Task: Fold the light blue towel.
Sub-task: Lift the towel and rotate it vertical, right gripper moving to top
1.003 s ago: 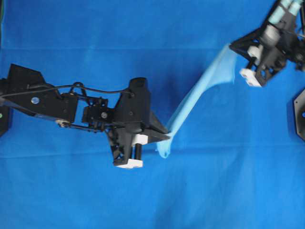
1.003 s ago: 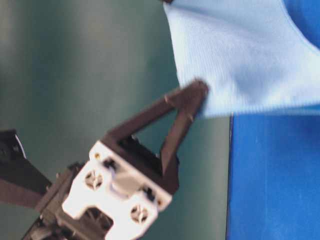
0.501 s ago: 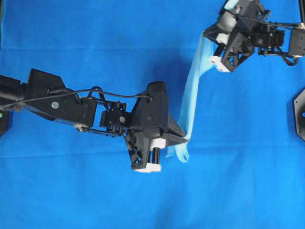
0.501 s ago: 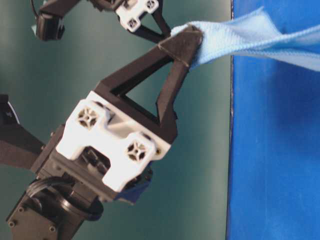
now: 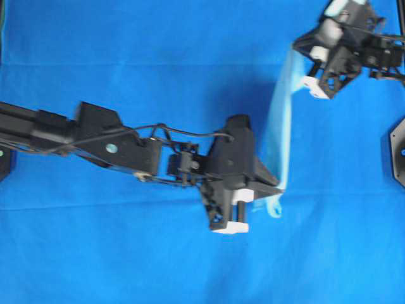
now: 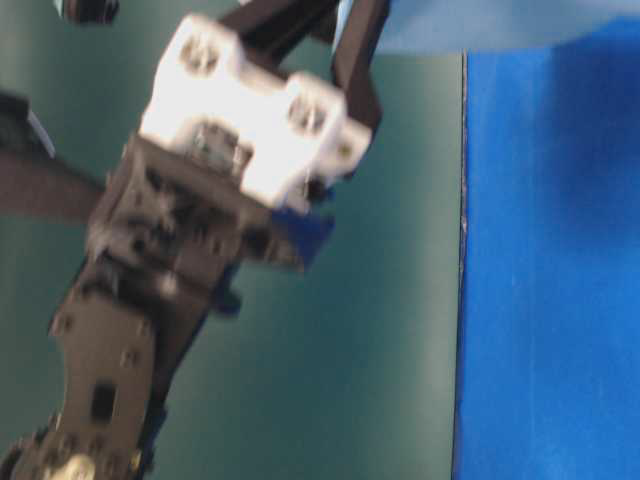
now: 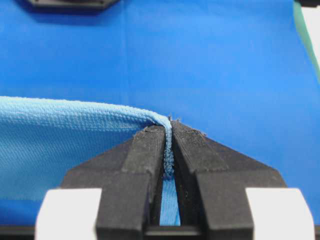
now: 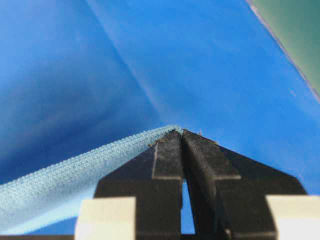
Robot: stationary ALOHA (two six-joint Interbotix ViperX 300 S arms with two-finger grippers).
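since a sec ago left gripper (image 5: 276, 185) slid right w/ its corner of the light blue towel (image 5: 277, 136), right gripper (image 5: 302, 56) also pinched shut on a corner, towel strung taut above the table sheet (image 5: 126, 57), no fold laid yet imo

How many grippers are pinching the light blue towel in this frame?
2. The left gripper clamps the light blue towel's lower end mid-table; the right gripper clamps its upper end, top right.
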